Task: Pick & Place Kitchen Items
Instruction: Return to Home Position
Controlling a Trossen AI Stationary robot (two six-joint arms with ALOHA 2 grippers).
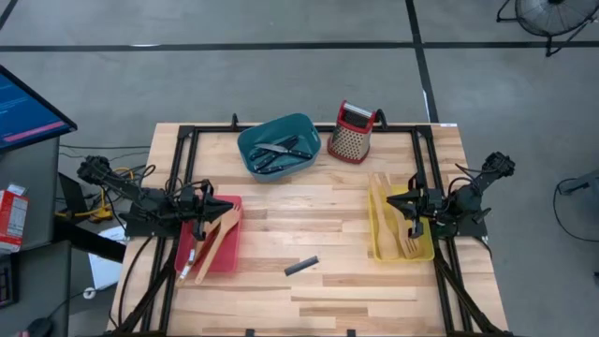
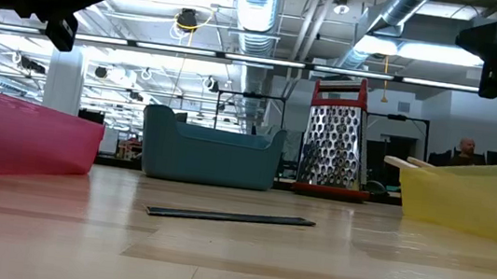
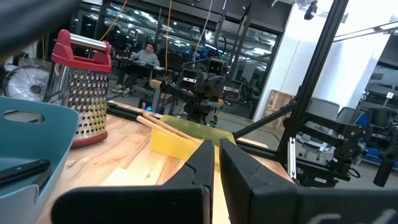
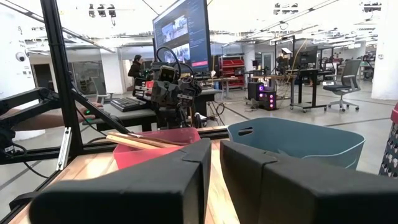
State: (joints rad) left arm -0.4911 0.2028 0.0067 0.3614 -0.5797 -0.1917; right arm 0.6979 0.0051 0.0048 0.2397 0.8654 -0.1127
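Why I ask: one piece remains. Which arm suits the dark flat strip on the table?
Left, probably: the dark flat strip lies slightly nearer the left gripper, over the red plastic bin, than the right gripper over the yellow bin.

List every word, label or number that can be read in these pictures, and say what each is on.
None can be read.
Monitor left of the table: lines of text on its blue screen, too small to read.
Red and white carton below it: print too blurred.
Grater: no label shows.
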